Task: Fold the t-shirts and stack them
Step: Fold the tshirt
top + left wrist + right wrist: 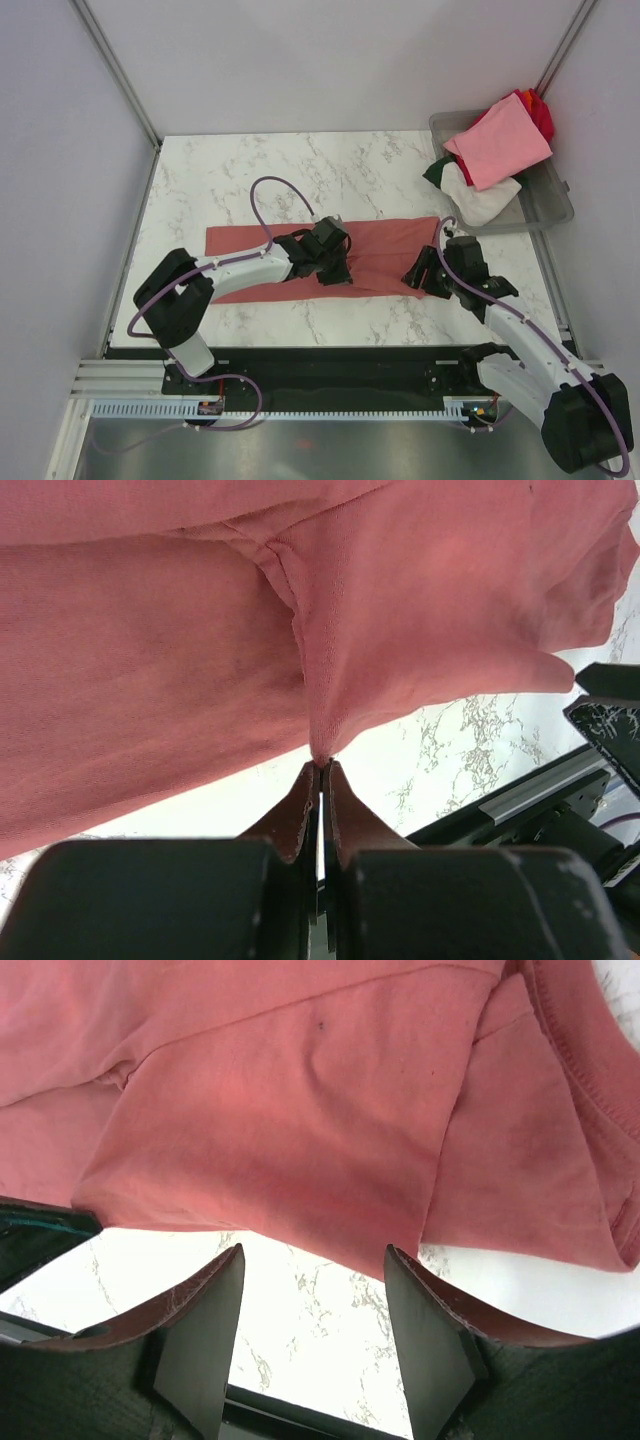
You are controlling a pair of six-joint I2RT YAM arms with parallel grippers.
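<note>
Near edge: black base rail (330, 385), both arms bolted on, left arm reaching in from the left, right arm from the right.

Just past it, on white marble table (220, 180): left gripper (321, 765) low at the near hem of dusty brick-red t-shirt (385, 250). Jaws pressed together, pinching a small peak of that cloth, fabric pulled up into a point at the fingertips.

To the right, near the shirt's right end: right gripper (312, 1260), jaws spread wide, nothing between them but bare marble. Fingertips right at the near edge of the cloth; contact not clear.

Mid table: brick-red shirt lying as a long flat band, left to right, layers doubled over. Ribbed neckline at the right side of the right wrist view.

Far right corner: clear grey tub (555, 205) with a loose heap. Light pink t-shirt (500, 140) on top, spilling over the rim. White t-shirt (475, 200) under it on the near side. Dark green t-shirt (435, 172) poking out left. Bright red t-shirt (541, 115) at the far end.
</note>
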